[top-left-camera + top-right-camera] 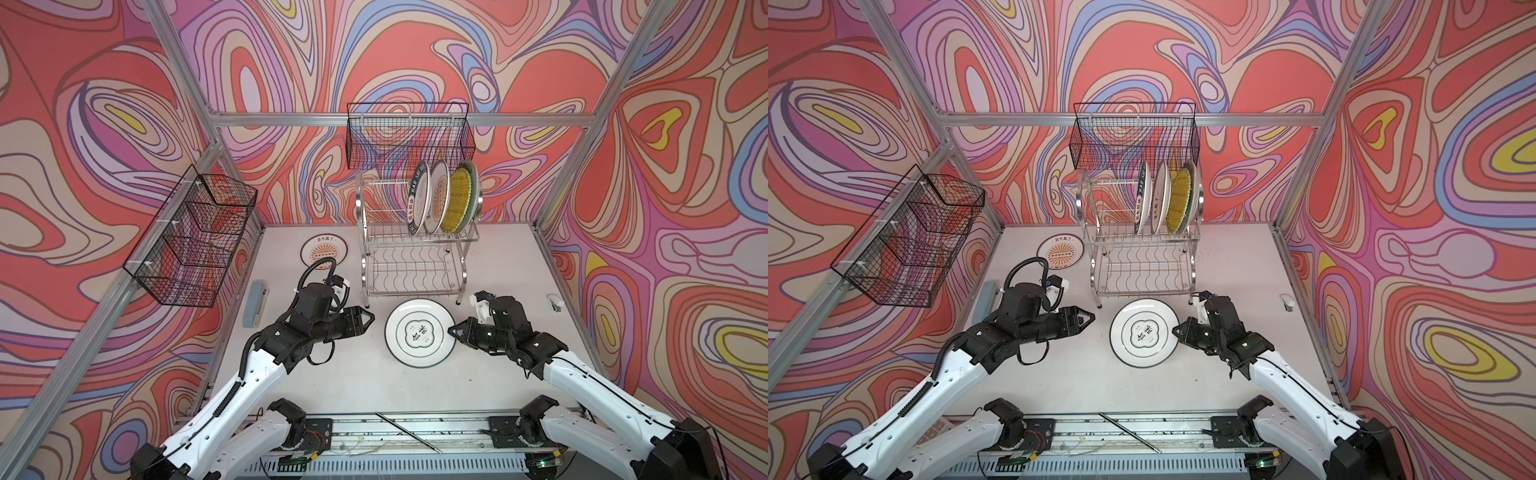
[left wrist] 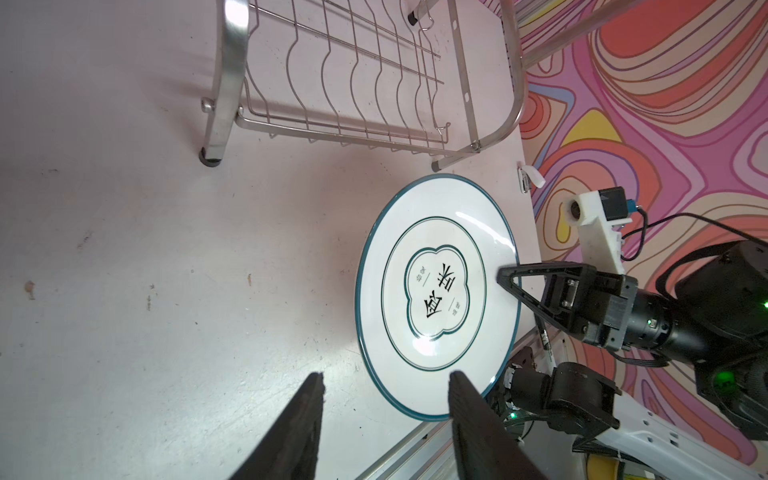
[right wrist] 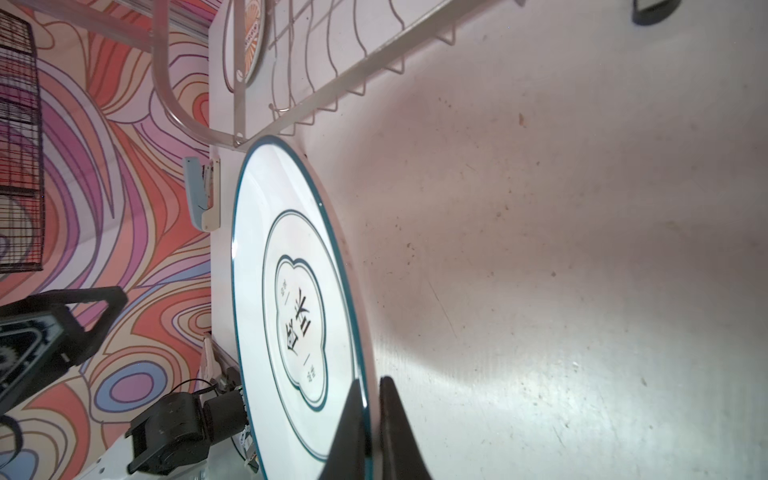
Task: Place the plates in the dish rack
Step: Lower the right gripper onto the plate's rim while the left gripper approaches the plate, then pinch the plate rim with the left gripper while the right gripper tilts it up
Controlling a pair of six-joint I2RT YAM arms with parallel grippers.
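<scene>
Right end effector (image 3: 370,386) clamps black-ringed plate (image 3: 291,232) rim, bare table (image 3: 540,291) beside.

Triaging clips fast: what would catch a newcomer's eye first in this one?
The swirling red, pink and purple walls dominate. Next, the chrome dish rack at the back holds four upright plates in its upper tier. In front of it, the right hand pinches the rim of a white dark-ringed plate, the open left hand opposite.

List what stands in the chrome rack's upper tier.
Four stand upright: the green-lettered plate, orange sunburst plate, yellow woven plate, and a rearmost plate, mostly covered by the yellow one, pattern unseen.
</scene>
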